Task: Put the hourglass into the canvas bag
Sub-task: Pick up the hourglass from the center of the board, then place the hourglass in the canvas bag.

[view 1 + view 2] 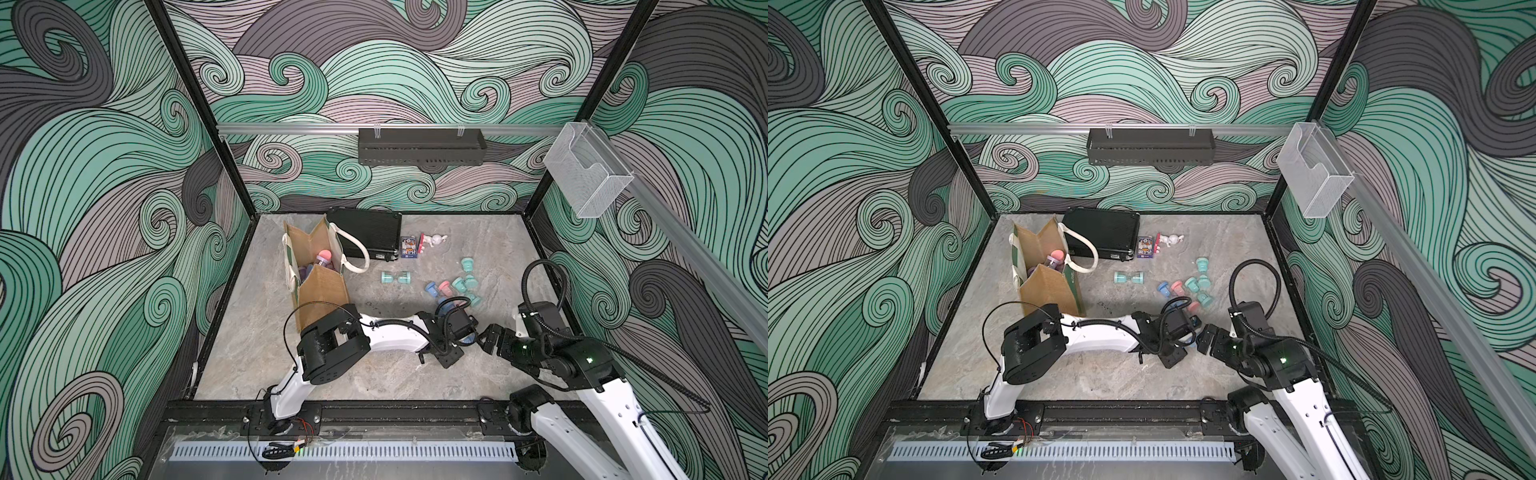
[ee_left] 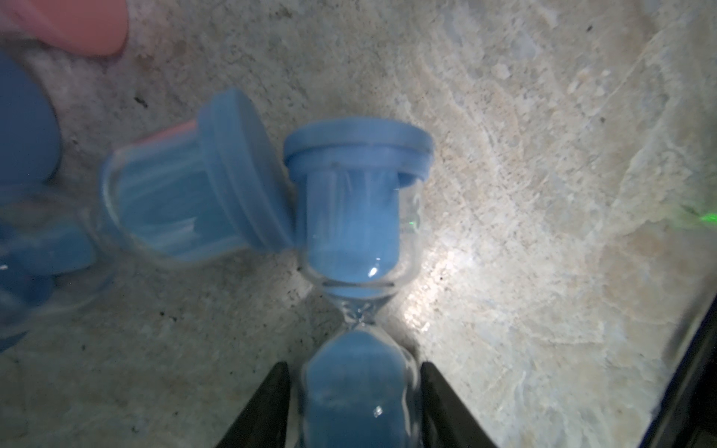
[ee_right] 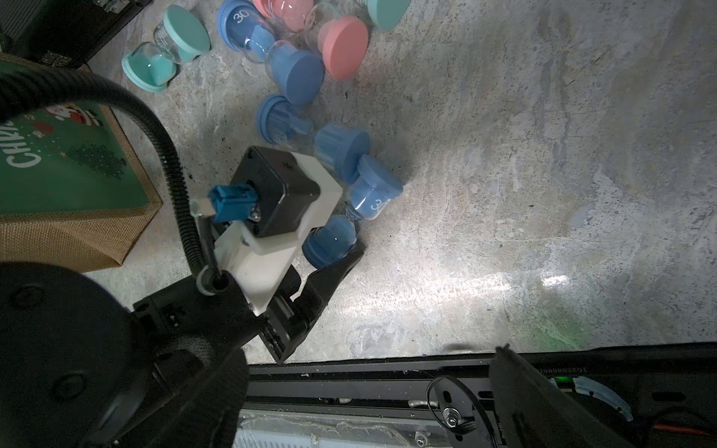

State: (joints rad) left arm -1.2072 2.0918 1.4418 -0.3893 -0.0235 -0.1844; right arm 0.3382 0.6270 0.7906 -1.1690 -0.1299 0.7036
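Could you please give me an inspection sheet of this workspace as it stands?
Surface: grey stone-look table, dark specks mid-table.
Job's things: bag upright, open, pink-capped hourglass inside; blue hourglass lying on the table; loose hourglasses, teal, blue, pink, nearby.
Clutter: black case, card box, rabbit figure at the back.
Grippers: left gripper astride the blue hourglass's bulb, grip uncertain; right gripper open, empty.
Cables: black hose loops above the right arm; thin cable arcs over the left arm.
Surroundings: wave-pattern walls; black tray and clear holder on rails.
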